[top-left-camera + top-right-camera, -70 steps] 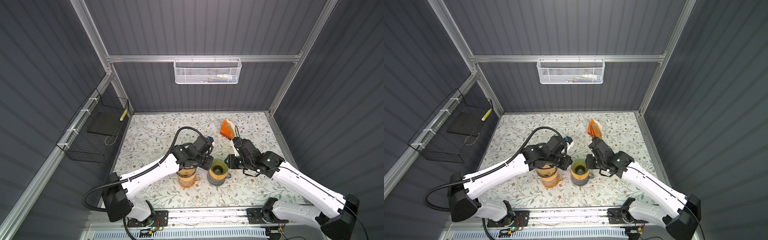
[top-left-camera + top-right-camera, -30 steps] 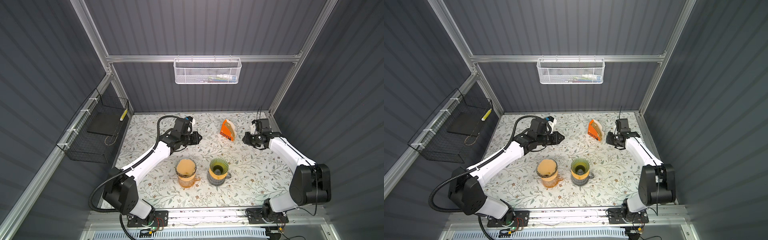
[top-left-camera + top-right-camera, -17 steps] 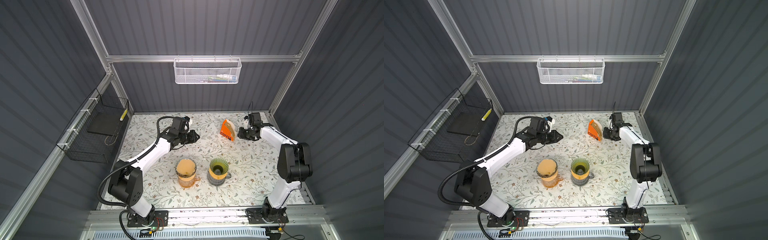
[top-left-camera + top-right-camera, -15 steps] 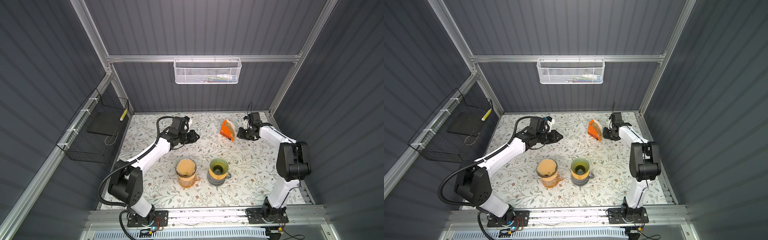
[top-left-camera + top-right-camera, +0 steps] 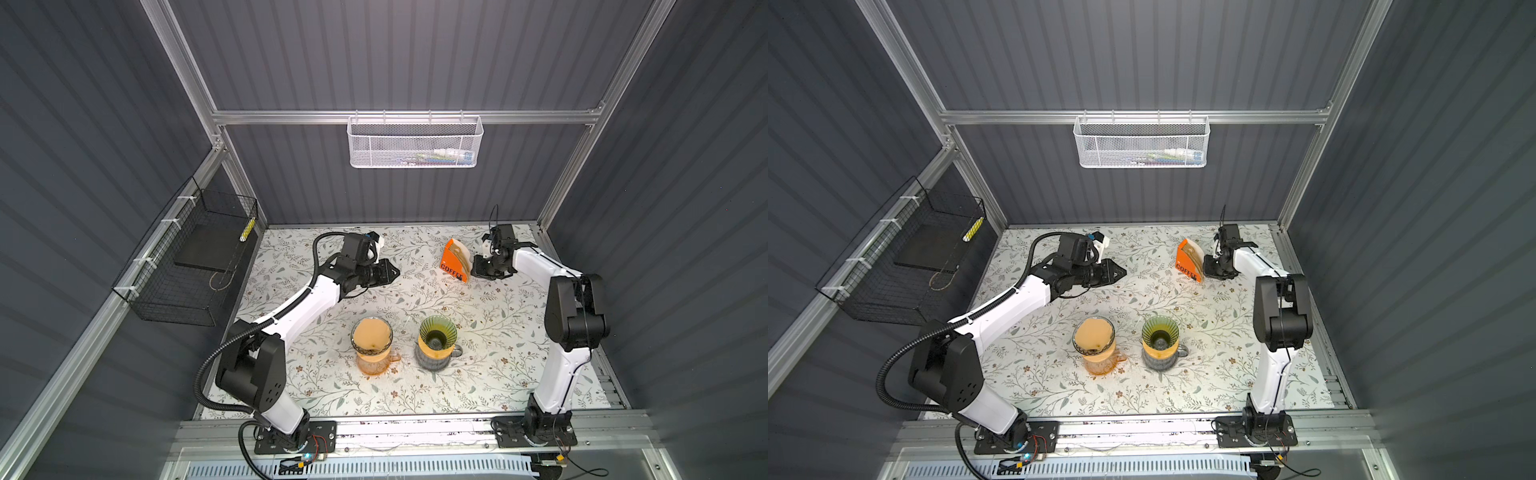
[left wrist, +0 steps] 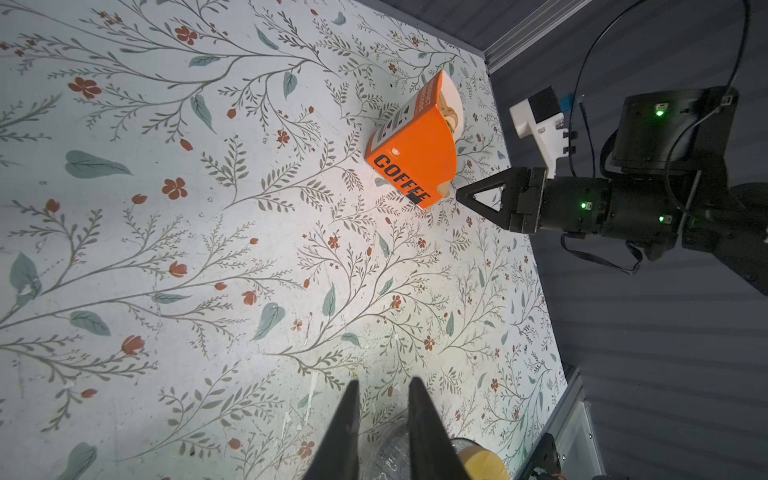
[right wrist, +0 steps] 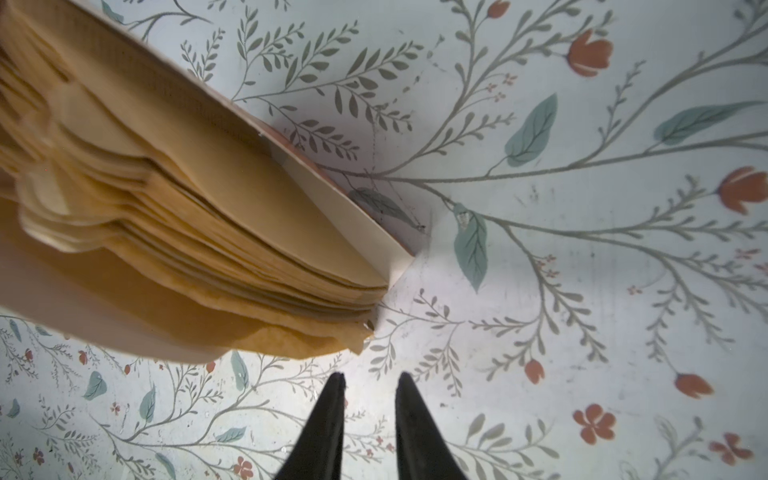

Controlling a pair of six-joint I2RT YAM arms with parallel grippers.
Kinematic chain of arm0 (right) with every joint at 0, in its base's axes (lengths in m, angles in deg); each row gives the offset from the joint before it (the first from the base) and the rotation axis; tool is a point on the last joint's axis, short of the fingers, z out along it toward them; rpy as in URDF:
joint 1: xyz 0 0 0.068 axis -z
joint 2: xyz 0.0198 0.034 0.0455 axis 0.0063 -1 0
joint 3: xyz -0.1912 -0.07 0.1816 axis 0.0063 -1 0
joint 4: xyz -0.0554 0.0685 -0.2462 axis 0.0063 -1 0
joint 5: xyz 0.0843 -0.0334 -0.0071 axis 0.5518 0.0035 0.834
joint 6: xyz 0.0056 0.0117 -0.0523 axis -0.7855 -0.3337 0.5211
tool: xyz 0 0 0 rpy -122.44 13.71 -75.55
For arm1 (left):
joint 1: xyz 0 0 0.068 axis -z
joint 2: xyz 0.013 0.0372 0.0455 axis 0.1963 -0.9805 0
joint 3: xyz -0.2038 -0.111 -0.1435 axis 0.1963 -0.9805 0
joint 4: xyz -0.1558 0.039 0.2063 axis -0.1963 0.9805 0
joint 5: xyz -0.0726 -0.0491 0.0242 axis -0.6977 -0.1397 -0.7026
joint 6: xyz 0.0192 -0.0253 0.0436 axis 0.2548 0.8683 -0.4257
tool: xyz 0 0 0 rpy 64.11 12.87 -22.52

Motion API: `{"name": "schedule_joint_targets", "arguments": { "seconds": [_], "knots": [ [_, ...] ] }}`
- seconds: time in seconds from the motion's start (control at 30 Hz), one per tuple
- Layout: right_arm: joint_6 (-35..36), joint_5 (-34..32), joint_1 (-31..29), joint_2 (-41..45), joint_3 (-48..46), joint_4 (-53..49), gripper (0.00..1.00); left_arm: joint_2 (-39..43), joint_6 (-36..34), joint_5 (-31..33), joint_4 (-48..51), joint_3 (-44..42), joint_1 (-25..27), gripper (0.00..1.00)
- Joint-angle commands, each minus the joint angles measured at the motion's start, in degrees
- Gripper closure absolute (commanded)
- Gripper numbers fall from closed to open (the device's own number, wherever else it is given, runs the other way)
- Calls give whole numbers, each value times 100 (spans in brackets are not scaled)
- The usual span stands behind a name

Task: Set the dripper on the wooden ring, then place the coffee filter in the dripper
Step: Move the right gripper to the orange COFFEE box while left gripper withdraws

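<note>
Right claw: my right claw (image 7: 371, 380) hangs low over the floral surface (image 5: 498, 332) at back right. Its two tips are a narrow gap apart with nothing between them, just short of the frayed bottom corner of the filter stack and not touching it.
Left claw: my left claw (image 6: 384, 384) hangs above the back-left part of the surface, pointed across at the box and well apart from it. Its tips are a little apart, gripping nothing.
Coffee filters: the brown paper coffee filters (image 7: 166, 228) sit stacked inside the orange box (image 5: 451, 268), their edges fanning out of its open side toward my right claw.
Orange box: marked COFFEE, it stands at back right of the surface, between my two claws.
Green dripper: the green dripper (image 5: 448, 330) sits atop a grey mug (image 5: 432, 361) near the front middle, ribs showing down to its hole, well apart from the box.
Neighbour: a clear dripper (image 5: 354, 338) lined with a brown filter sits on an orange mug (image 5: 374, 361), just beside the green one on my left.
</note>
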Motion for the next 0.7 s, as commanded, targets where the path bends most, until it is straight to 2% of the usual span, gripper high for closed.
{"name": "schedule_joint_targets", "arguments": {
  "seconds": [0.0, 0.67],
  "knots": [
    [99, 39, -61, -112, 172, -143, 75, -43, 53, -126, -37, -118, -48, 78],
    [209, -127, -167, -364, 497, -377, 77, -78, 99, -179, -108, -174, -76, 77]
  ]
}}
